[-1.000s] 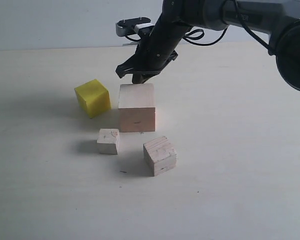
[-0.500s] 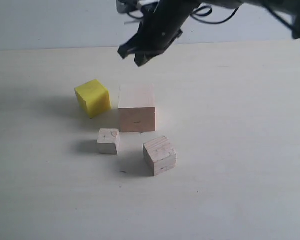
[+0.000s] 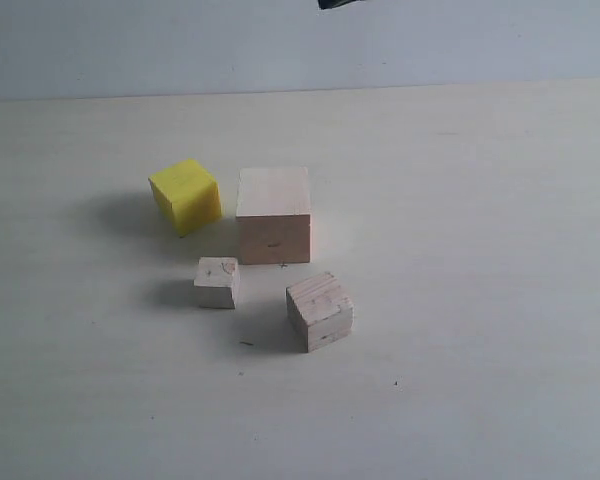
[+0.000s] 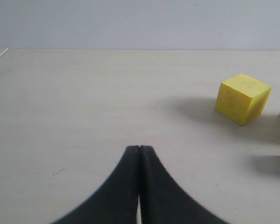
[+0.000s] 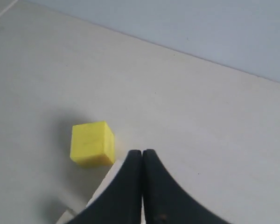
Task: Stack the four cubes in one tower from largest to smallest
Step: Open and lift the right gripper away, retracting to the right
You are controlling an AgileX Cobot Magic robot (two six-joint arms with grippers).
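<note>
Cubes, four, all apart on the surface (image 3: 480,250), none stacked. The surface is pale, matte and wide, and it meets a plain grey-blue wall (image 3: 180,45) behind.

The largest pale wood cube (image 3: 273,213) sits mid-scene. The yellow cube (image 3: 185,195) is just beside it on the left, with a narrow gap between. The smallest wood cube (image 3: 217,282) lies in front of that gap. The medium wood cube (image 3: 320,310) is nearest the camera on the right, turned at an angle.

Arms: in the exterior view only a dark scrap (image 3: 340,3) shows at the top edge.
- Left claw (image 4: 139,148): clenched, empty, low over bare surface, yellow cube ahead to one side.
- Right claw (image 5: 142,151): clenched, empty, high above the cluster, yellow cube below.

Count: one yellow cube, three bare wood cubes, two claws.
</note>
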